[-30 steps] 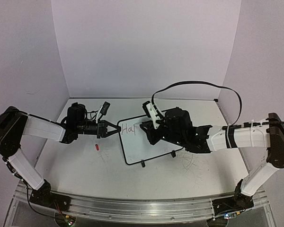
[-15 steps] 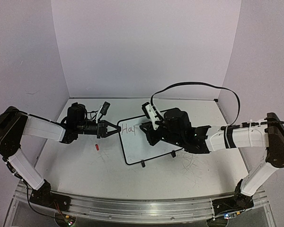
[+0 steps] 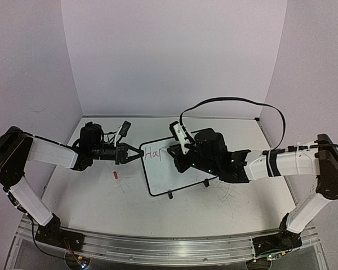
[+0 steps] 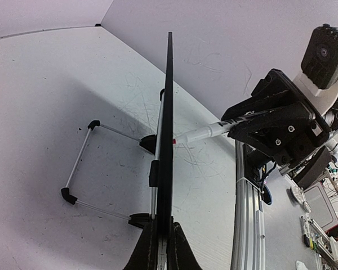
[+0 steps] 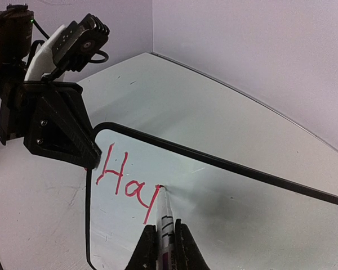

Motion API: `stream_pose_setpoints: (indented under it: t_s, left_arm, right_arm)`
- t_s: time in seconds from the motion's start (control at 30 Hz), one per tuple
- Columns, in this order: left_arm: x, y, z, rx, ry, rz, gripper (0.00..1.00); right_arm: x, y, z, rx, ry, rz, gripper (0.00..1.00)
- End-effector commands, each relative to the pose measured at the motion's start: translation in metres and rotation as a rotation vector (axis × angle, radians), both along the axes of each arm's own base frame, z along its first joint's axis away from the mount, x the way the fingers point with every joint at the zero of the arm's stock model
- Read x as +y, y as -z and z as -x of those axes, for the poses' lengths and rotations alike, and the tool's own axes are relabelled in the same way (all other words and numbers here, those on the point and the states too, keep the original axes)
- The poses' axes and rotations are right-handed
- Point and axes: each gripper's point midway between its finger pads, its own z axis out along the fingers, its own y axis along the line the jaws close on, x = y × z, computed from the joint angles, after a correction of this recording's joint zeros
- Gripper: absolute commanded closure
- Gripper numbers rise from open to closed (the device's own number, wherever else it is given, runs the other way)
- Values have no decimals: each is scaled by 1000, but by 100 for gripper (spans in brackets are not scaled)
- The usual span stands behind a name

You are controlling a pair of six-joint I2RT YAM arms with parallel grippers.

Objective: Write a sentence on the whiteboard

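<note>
Standing near the middle of the pale table surface (image 3: pixel 101 202), closer to its far edge than to its near one: one small rectangular glossy whiteboard (image 3: pixel 172 169) with a thin black frame and rounded corners, propped on a thin wire stand (image 4: pixel 81 163) with black feet. Lettering (image 5: pixel 124 180) in thin red marker, in the board's upper left corner: an "H", an "a" and a third letter unfinished. Left gripper (image 3: pixel 136 153): closed on the board's left edge, one finger on either face of the frame, as the left wrist view shows edge-on. Right gripper (image 3: pixel 172 151): pinched shut around a slim white marker (image 5: pixel 166 216), over the upper middle of the board; the marker's red tip touches the board's face at the top of the third letter's stroke. One small red cap (image 3: pixel 116 174): lying loose on the surface, left of the board and just nearer than the left gripper, touching neither. One black cable (image 3: pixel 236 100): arching above the right arm toward the right edge of the surface.
</note>
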Motion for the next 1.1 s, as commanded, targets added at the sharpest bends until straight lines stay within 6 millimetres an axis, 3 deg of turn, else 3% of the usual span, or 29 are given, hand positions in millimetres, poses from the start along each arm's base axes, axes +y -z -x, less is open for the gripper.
stream_pose_setpoints:
  t_s: [0.0, 0.43, 1.07]
  left_arm:
    - [-1, -15, 7, -36, 38, 27, 100]
    - [-2, -16, 6, -33, 40, 28, 100]
    - [-2, -17, 6, -34, 40, 29, 100]
  right_arm:
    - [-11, -18, -13, -44, 86, -27, 100]
    - [-21, -12, -8, -28, 99, -20, 100]
    - [-9, 6, -1, 29, 33, -12, 100]
